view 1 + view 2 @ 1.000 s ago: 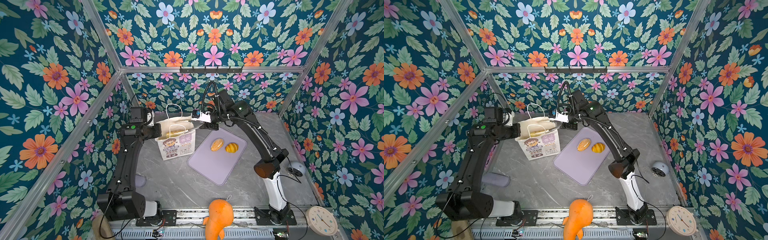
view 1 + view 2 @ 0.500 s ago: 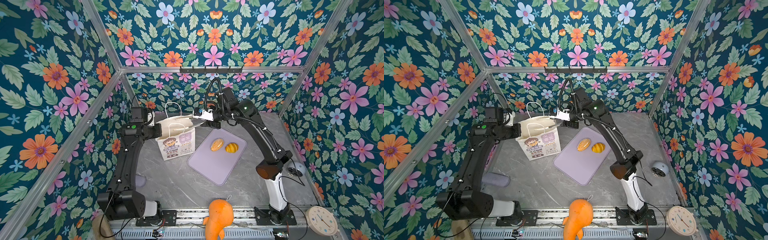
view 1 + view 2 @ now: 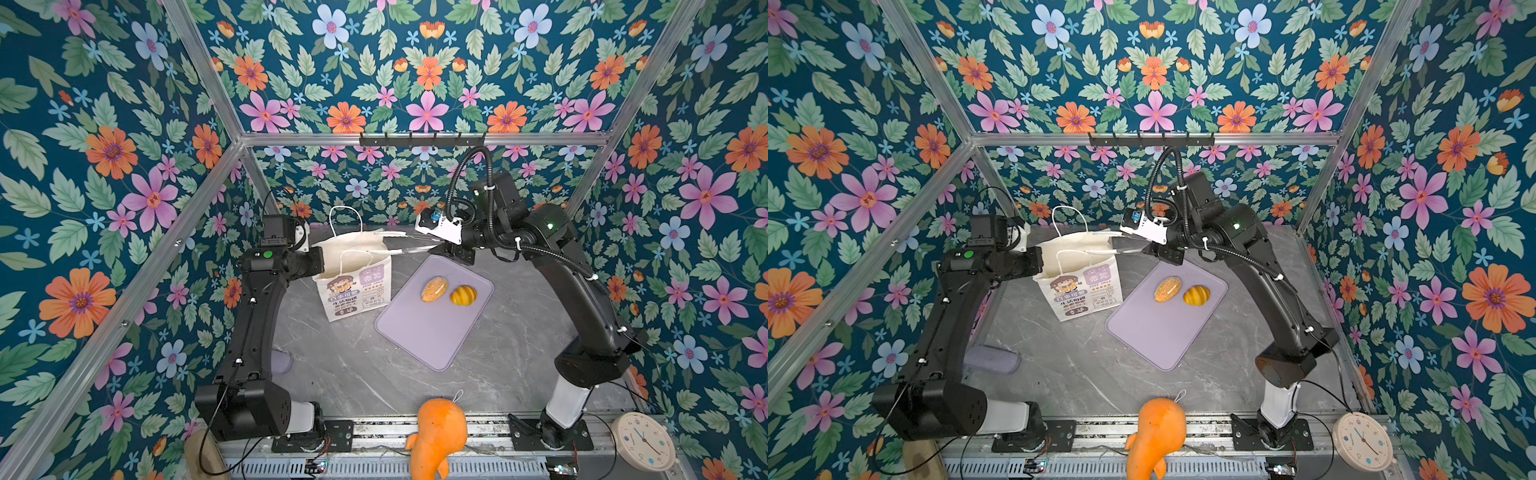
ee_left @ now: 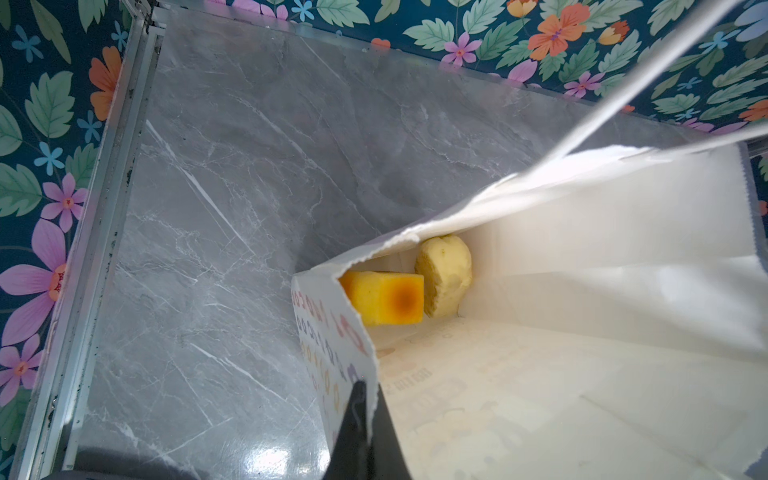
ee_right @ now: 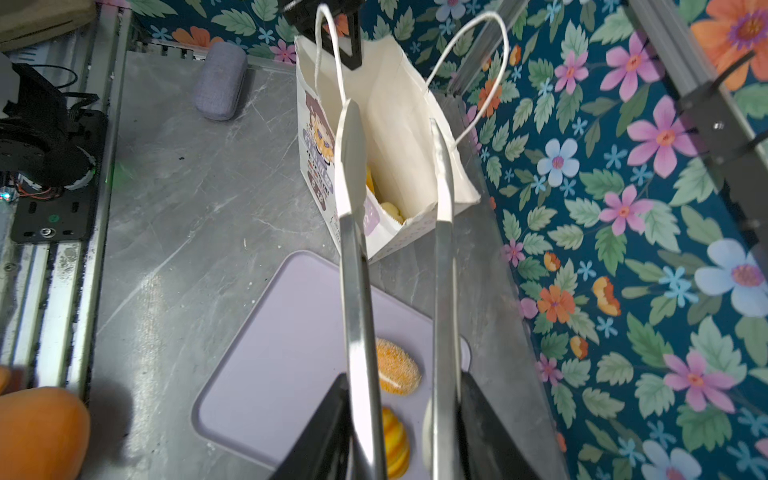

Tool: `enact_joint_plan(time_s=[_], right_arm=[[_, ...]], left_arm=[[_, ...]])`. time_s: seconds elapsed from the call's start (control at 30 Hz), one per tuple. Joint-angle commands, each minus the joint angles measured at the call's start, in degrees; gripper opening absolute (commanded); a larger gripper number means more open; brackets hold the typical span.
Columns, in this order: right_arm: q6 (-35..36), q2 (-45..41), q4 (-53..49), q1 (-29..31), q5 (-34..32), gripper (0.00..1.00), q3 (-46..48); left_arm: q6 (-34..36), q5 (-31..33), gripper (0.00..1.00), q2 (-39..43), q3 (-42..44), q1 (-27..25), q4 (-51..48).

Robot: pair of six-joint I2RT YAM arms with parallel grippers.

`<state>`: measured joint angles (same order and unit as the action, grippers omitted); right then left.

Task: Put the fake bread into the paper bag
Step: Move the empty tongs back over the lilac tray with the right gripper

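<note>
The left tool (image 4: 360, 399) is shut tight on the rim of the paper bag (image 4: 582, 270), pinching the paper at one end of its open mouth. The right tool (image 5: 392, 118), two long silver fingers, is seen above the other end of the bag's mouth; a moderate gap is left between the fingers and nothing is gripped. At the bottom of the bag a yellow block of bread (image 4: 386, 301) and a pale roll (image 4: 444, 274) are seen touching. Just beside the bag, a speckled bun (image 3: 434, 289) and a ridged croissant (image 3: 463, 296) are laid side by side on a lilac tray (image 3: 428, 336). The bag is stood upright on a grey marbled desk (image 3: 353, 374). Well apart from the bag, at the desk's front edge, an orange plush toy (image 3: 438, 432) and a round clock (image 3: 642, 440) are found. The desk is enclosed by walls papered with flowers on dark blue.
</note>
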<state>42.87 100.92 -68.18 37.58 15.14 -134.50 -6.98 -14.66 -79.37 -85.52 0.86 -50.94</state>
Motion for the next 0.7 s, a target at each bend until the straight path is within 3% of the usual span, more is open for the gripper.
enact_joint_plan(time_s=[0.0,0.4,0.5,0.67], right_arm=[[-8.01,-5.21,2.85,-0.45,-5.64,0.4,8.43],[-35.26,-15.04,1.35,-2.9,-17.56,0.37,38.39],[-39.19,-17.26,3.76,-3.26,-19.23,0.38,44.7],[-43.91,-16.5,5.34,-3.31,-22.44,0.38,47.66]], left_arm=[[-0.28,-1.42,0.0,0.53,0.41,0.02,1.59],[-0.06,-2.88,0.02,2.23,1.64,0.03,1.98],[-0.1,-3.45,0.02,2.8,1.81,0.02,1.98],[-0.29,-5.26,0.03,3.13,2.68,0.02,2.86]])
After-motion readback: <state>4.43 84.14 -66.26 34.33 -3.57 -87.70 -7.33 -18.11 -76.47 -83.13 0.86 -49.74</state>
